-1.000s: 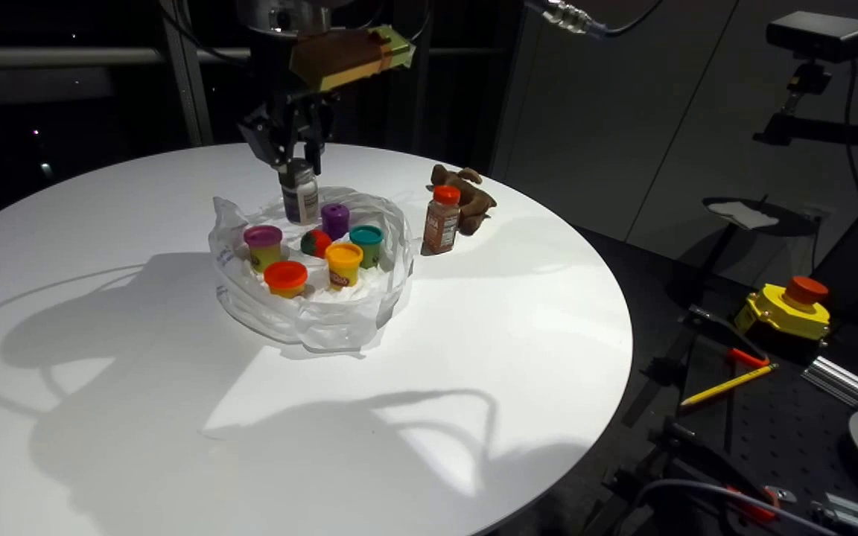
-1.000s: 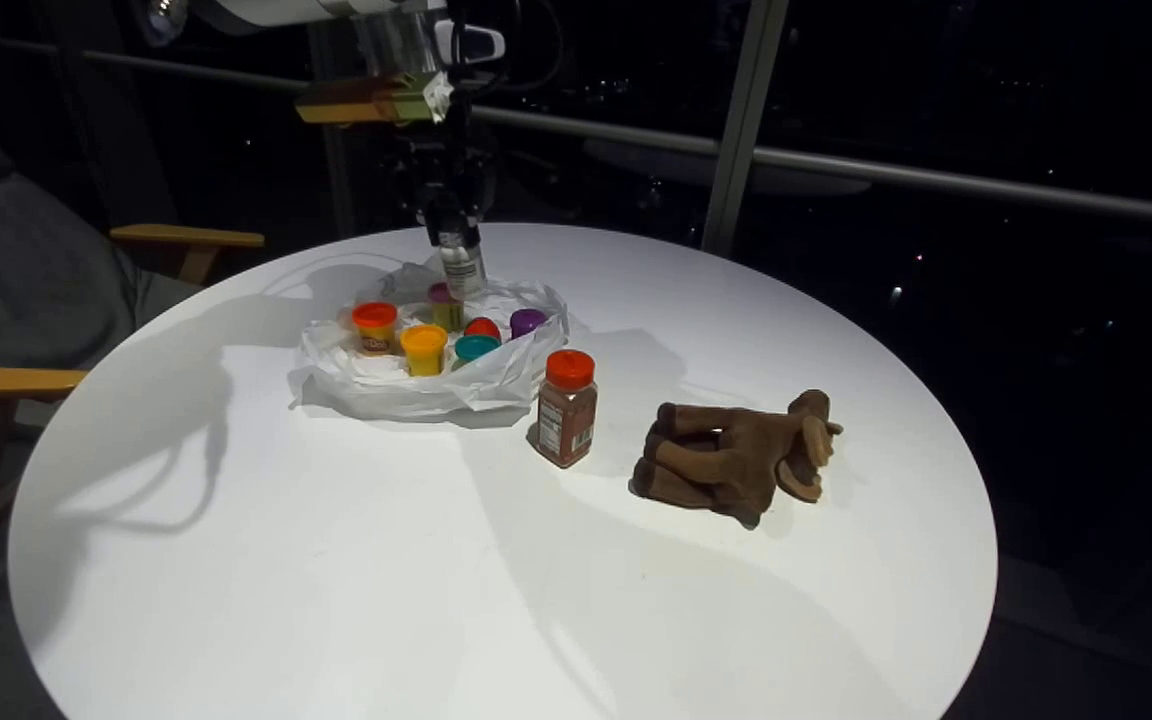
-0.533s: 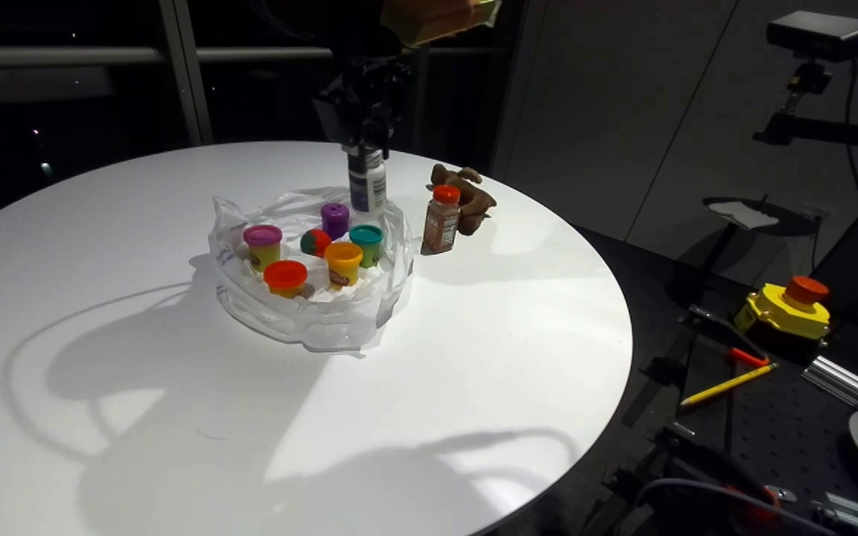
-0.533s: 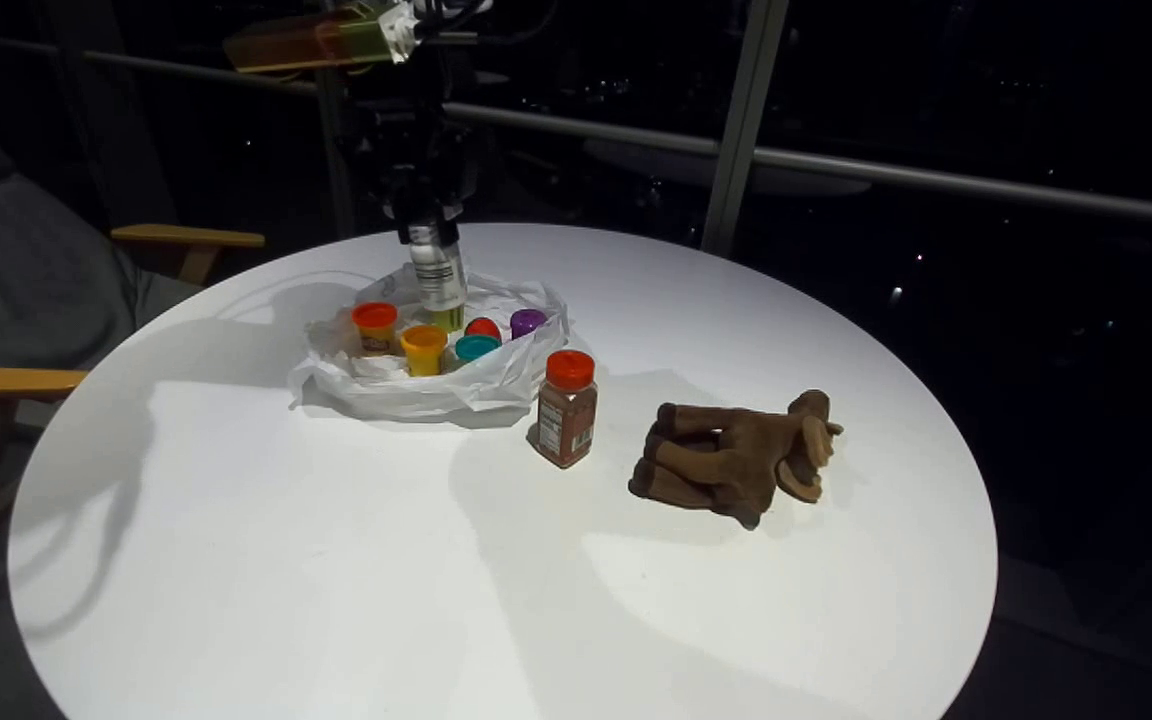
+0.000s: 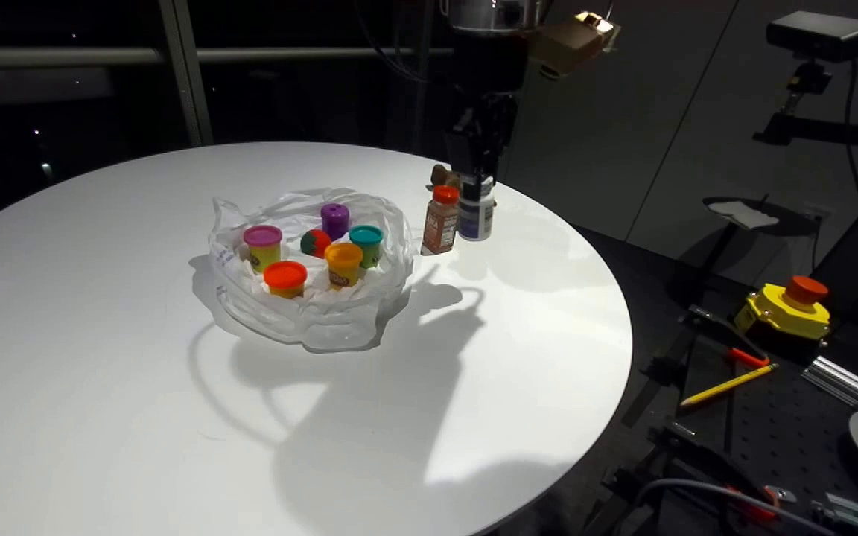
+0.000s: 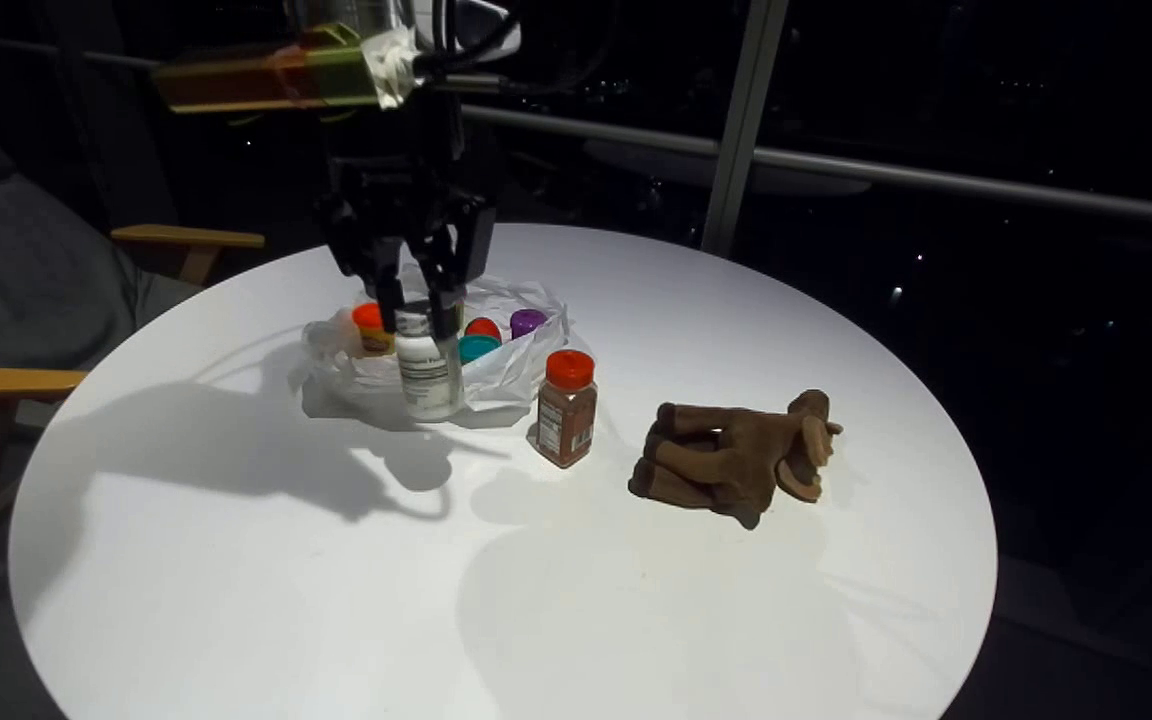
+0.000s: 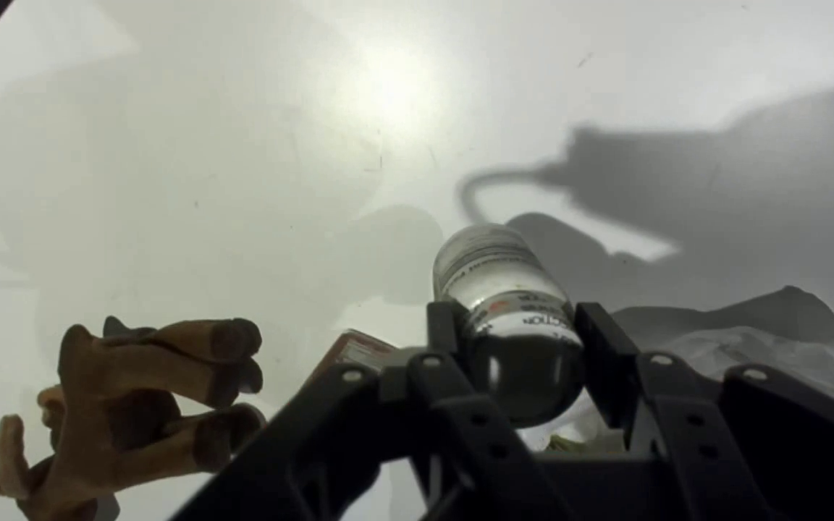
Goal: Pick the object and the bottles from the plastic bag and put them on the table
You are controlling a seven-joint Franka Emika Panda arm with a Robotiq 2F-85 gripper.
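My gripper (image 7: 520,333) has the white bottle (image 7: 493,271) pinched between its two jaws, one pressed to each side of its top end; in the wrist view the bottle slants from the low middle up toward the centre, dark cap nearest me, base pointing away. Held by the top like this, it hangs base down and close to upright, which I judge is meant for standing it on the table (image 6: 316,600). In an exterior view it hangs left of the middle, overlapping the plastic bag (image 6: 511,385) behind it, and a rounded shadow (image 6: 419,464) lies below, apart from the base, so I think it is not touching down yet. The bag's rim looks spread low and wide, probably so that I can reach in from above for the teal-lidded tub (image 6: 479,348) and the purple piece (image 6: 526,321). In that view the red-lidded jar (image 6: 566,412) stands upright to the right of the bottle, and the toy moose (image 6: 751,460) lies on its side farther right, both outside the bag, where the job wants things. Letting the bottle go too high could tip it, and a swing to the right could knock the jar.
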